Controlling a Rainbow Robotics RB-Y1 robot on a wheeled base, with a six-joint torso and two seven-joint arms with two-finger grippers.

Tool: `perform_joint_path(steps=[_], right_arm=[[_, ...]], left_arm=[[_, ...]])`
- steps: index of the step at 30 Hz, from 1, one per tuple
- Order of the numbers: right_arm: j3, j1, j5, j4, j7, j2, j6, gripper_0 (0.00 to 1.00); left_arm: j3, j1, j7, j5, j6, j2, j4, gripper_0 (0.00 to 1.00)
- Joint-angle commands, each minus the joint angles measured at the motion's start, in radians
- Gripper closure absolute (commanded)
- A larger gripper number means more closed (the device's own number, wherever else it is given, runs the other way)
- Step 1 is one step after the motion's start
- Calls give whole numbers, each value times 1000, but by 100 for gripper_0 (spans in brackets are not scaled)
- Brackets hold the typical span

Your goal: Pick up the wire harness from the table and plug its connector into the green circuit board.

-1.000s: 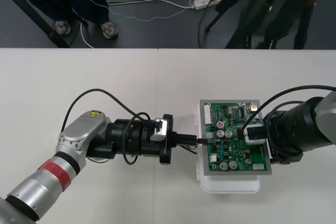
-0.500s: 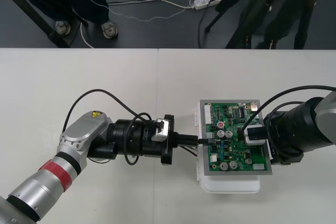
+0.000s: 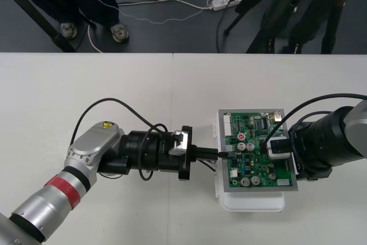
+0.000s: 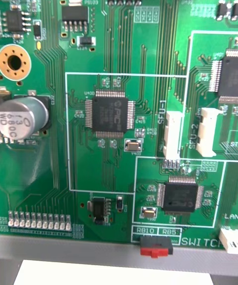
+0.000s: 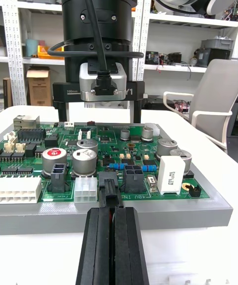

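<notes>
1. Locate the tabletop [image 3: 114, 84]. The left arm [image 3: 86, 162] lies low across it from the near left corner. The right arm [image 3: 332, 136] enters over the right edge.

2. Locate the green circuit board [image 3: 269, 170] on its white base [image 3: 252, 202]. Both sit in the right half of the tabletop, nearer the near edge than the far edge. The base shows past the board on the near side.

3. Check the left gripper [image 3: 213, 154]. It points level at the board's left edge. Its fingers [image 5: 131, 245] are pressed close together and pinch the black plug [image 5: 109, 186] of the wire harness at their tips.

4. Check the right gripper [image 5: 99, 116]. It hangs upright just past the right edge of the board, with a camera [image 5: 101, 82] on its body. Its fingers [image 5: 136, 111] stand spread apart, with nothing between them, and their tips are near the tabletop.

5. Check the plug. It stands at the board's left edge, between a white connector [image 5: 85, 188] and a black connector [image 5: 133, 176]. You cannot tell from these views whether it is fully seated in the board.
</notes>
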Motion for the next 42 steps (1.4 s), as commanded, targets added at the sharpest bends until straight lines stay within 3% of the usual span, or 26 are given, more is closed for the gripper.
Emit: perform_joint_path(steps=[1, 25, 26, 28, 29, 30, 31, 34, 42], right_arm=[[12, -29, -15, -23, 34, -12, -4, 0], [10, -31, -16, -23, 36, -12, -9, 0], [9, -31, -13, -23, 36, -12, -10, 0], [4, -29, -9, -23, 37, -12, -12, 0], [4, -31, -6, -23, 37, -12, -12, 0], [2, -31, 1, -23, 37, -12, -16, 0], [-1, -31, 5, -23, 39, -12, -21, 0], [-11, -31, 7, -20, 39, -13, -30, 0], [-48, -31, -13, 27, 51, -16, -30, 0]], left_arm=[[-30, -30, 42, -26, 58, -59, -31, 100], [-28, -33, 47, -29, 72, -75, -31, 100], [-30, -33, 50, -29, 72, -70, -31, 96], [-30, -33, 56, -30, 70, -56, -33, 51], [-30, -33, 58, -29, 72, -52, -33, 42], [-30, -33, 59, -30, 72, -41, -33, 25], [-30, -33, 61, -30, 72, -29, -33, 17], [-30, -32, 59, -30, 72, 7, -34, 11], [-21, -4, 81, -34, 72, 146, -140, 8]])
